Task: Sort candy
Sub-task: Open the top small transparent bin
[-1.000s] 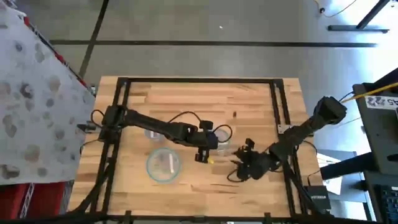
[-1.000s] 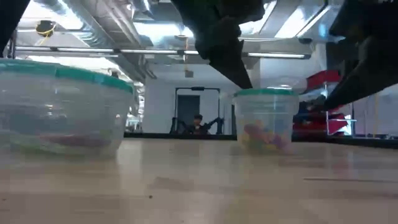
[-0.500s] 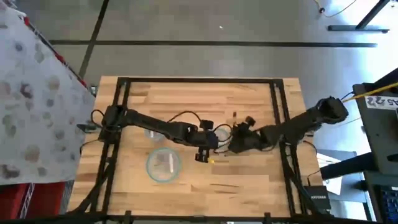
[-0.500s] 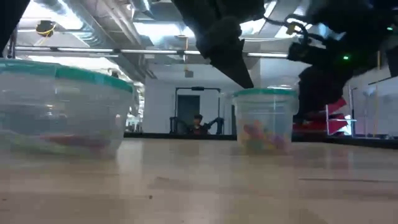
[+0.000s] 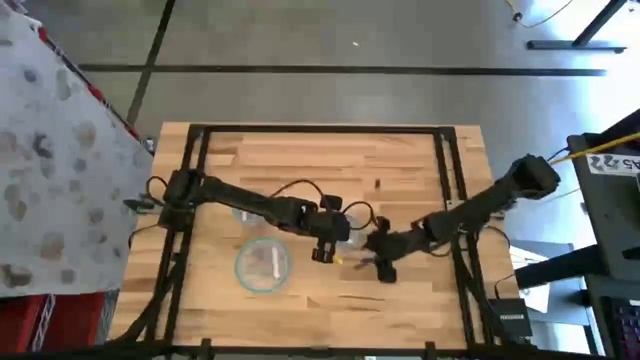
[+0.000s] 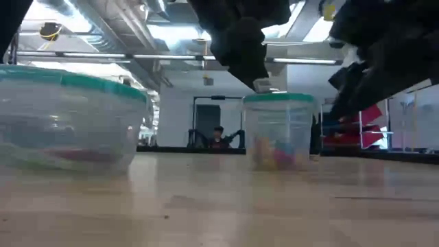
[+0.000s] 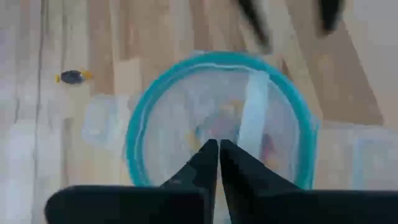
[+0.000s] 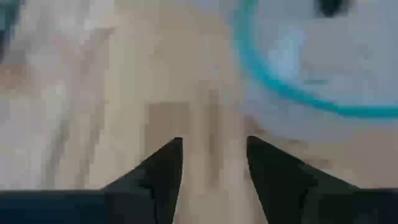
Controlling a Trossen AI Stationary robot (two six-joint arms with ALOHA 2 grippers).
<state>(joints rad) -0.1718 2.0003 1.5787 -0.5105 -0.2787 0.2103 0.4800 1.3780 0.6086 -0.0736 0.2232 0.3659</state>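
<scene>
The wooden desk [image 5: 300, 160] is seen from above, with a dark frame on it and both arms stretched toward its middle. The left arm [image 5: 240, 203] is extended from the desk's left side, and the right arm [image 5: 480, 207] from the right side. A large clear bowl [image 5: 263, 265] with a teal rim is placed on the desk nearer the front edge, and some pale candy pieces [image 5: 264, 262] are seen in it. A smaller clear bowl [image 6: 278, 130] with a teal rim is standing further back, and coloured candy [image 6: 274, 152] is lying at its bottom. The left gripper [image 5: 322, 250] is held above this smaller bowl, and its jaws are clenched together with nothing seen between them. The right gripper [image 5: 385, 266] is held low over the bare desk just beside the same bowl, with its jaws released and empty. One small yellow candy [image 5: 340, 259] is lying on the desk between the two grippers.
</scene>
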